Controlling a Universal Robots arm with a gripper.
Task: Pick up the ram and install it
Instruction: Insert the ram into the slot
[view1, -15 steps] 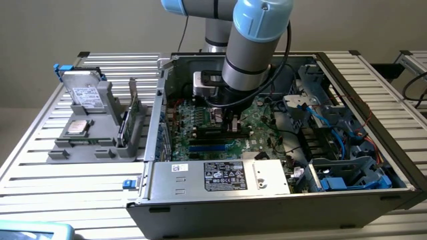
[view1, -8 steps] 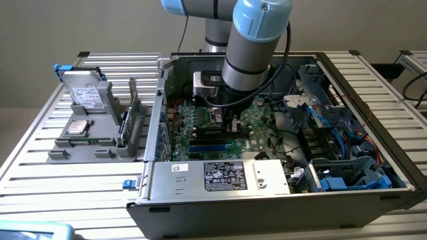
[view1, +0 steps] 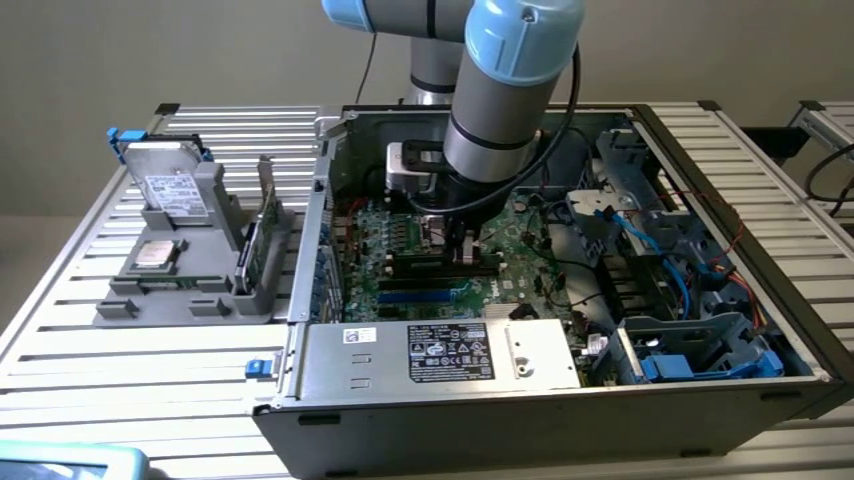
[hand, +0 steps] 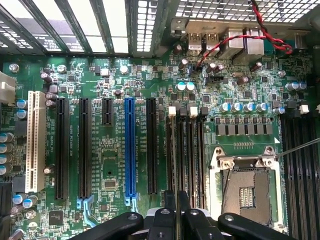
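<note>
**Ram poised over the slots**

The gripper (hand: 177, 196) is clenched on the ram (hand: 177, 222), which shows edge-on between its fingers (hand: 169, 212), down inside the open case (view1: 534, 425). It hangs just over the black memory slots (hand: 187, 150), beside the processor socket (hand: 247, 185), mid-motherboard (hand: 112, 165).

Gripper (hand: 177, 198) in case (view1: 534, 420) over memory slots (hand: 187, 150) — ram (hand: 177, 222) between fingers (hand: 170, 212); stand (view1: 187, 290) at exterior view's left.

Case wall (view1: 324, 190), power supply (view1: 441, 352) and cables (view1: 667, 245) ring the gripper (view1: 462, 250); open above.
</note>
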